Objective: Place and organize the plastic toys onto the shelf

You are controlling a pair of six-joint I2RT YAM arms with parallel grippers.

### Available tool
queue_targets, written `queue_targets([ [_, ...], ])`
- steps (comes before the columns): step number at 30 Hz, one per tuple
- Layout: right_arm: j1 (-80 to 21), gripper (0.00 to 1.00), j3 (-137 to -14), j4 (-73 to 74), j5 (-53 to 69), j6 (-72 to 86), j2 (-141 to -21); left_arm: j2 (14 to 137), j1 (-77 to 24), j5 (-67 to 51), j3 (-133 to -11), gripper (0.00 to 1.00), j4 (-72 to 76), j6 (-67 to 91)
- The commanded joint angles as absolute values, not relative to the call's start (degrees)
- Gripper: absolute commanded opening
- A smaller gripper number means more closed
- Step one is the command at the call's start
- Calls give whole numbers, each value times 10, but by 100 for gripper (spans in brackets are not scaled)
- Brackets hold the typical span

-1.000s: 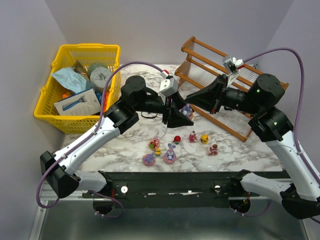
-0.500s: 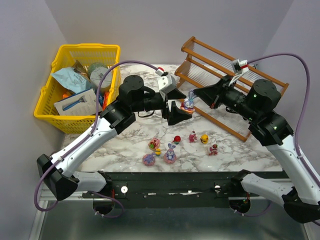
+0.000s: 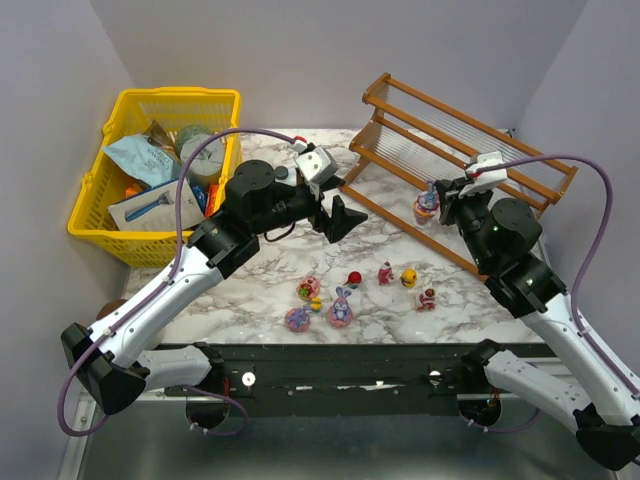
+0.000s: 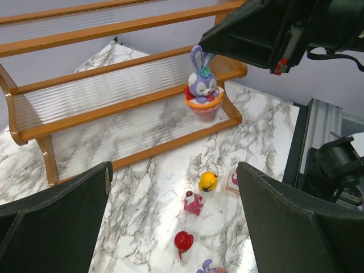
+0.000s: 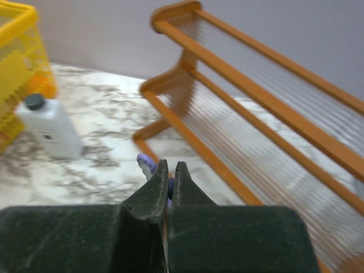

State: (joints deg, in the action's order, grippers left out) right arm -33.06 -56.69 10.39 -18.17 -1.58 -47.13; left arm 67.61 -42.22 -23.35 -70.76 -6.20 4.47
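The shelf (image 4: 102,91) has orange-brown wooden rails and clear ribbed panels, and the table (image 3: 250,295) is white marble veined in grey. The bunny (image 4: 203,91) is purple in an orange-and-pink cup, and among the other toys are a yellow toy (image 4: 208,181), a pink-and-red figure (image 4: 193,202) and a red toy (image 4: 183,241). The basket (image 3: 175,97) is bright yellow mesh, and the bottle (image 5: 48,128) is white with a black cap.

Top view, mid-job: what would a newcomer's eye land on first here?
The purple bunny toy stands out, pinched by an ear in the shut fingers of the right gripper at the lower tier of the shelf. Next come the left gripper, gaping empty over mid-table, and the loose toys scattered on the marble near the arms' bases. The bright yellow basket sits far left.
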Motion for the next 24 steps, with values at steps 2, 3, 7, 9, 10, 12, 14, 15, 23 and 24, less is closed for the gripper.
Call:
queue_targets([
  [2,-325,1,-495,-58,-332,-192,-472,674,-420,-217,-695,99,-61,47],
  [3,-316,1,-484,-69,-314,-199,-467,674,-421,-218,-693,99,-59,47],
  [7,-247,1,-442,-81,-257,-189,-440,676,-421,-221,-689,99,-53,48],
  [9,-209,1,-425,-82,-216,-191,-433,677,-421,-224,-686,99,-48,48],
  [10,-196,1,-421,-86,-199,-192,-430,678,-421,-224,-686,99,-47,49],
  [12,-160,1,-408,-98,-146,-197,-417,679,-420,-225,-685,99,-45,49],
  [14,-136,1,-382,-139,-121,-214,-409,680,-420,-225,-683,99,-43,49],
  [15,-129,1,-375,-149,-97,-219,-403,681,-421,-226,-682,99,-43,49],
  [23,-104,1,-387,-183,55,-208,-452,687,-420,-228,-674,99,-42,49],
  [24,-104,1,-390,-192,74,-208,-460,688,-420,-230,-675,99,-43,50],
])
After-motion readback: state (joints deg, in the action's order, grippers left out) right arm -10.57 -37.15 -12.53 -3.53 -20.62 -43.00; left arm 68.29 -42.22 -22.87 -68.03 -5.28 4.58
